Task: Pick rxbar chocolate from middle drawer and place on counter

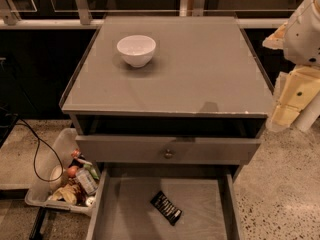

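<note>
Far left, at 9 o'clock, a black cable (35, 154) loops down over the floor. Just under it, at 8 o'clock, a clear plastic bin (59, 143) of packets and bottles sits tight against the cabinet's left side.

The middle drawer (200, 209) is pulled out at 6 o'clock, with thin walls left and right. The rxbar chocolate (166, 207) lies flat on its grey floor, near the middle and clear of both walls, its long axis running 10 to 4 o'clock. There is bare floor all round it. Above, the drawer front (125, 149) with the round knob (168, 154) juts slightly, overhanging the back of the open drawer.

On the counter (200, 69), a white bowl (136, 49) stands at 11 o'clock. The rest is smooth grey with a thin raised rim.

At 3 o'clock the gripper (290, 99) hangs off the counter's right edge, over speckled floor (280, 194). It holds nothing that I can see; wide or narrow, I cannot tell.
</note>
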Motion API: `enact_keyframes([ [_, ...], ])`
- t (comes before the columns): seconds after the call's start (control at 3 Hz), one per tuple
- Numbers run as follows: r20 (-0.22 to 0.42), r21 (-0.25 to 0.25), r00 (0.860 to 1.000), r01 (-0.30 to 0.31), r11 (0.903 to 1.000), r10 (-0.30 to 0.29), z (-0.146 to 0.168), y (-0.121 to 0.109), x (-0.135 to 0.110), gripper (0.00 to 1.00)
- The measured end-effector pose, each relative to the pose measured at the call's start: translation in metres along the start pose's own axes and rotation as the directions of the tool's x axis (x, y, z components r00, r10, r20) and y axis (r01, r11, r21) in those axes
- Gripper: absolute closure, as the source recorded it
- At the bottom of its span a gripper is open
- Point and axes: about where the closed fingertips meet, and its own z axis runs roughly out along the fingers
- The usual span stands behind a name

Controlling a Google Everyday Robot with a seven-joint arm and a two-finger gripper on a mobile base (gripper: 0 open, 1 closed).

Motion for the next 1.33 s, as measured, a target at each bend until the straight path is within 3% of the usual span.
enact_keyframes([
  [0.33, -0.002, 0.016, 1.000, 0.009, 0.9998, -0.009, 0.002, 0.010, 0.007, 0.00],
  [0.67, 0.004, 0.018, 1.000, 0.028, 0.9994, -0.028, 0.027, 0.026, 0.026, 0.00],
  [1.0, 0.063, 0.008, 0.997, 0.040, 0.9992, -0.040, 0.070, 0.048, 0.053, 0.00],
  [1.33, 0.186, -0.052, 0.983, 0.018, 0.9985, -0.008, 0.121, 0.074, 0.070, 0.00],
])
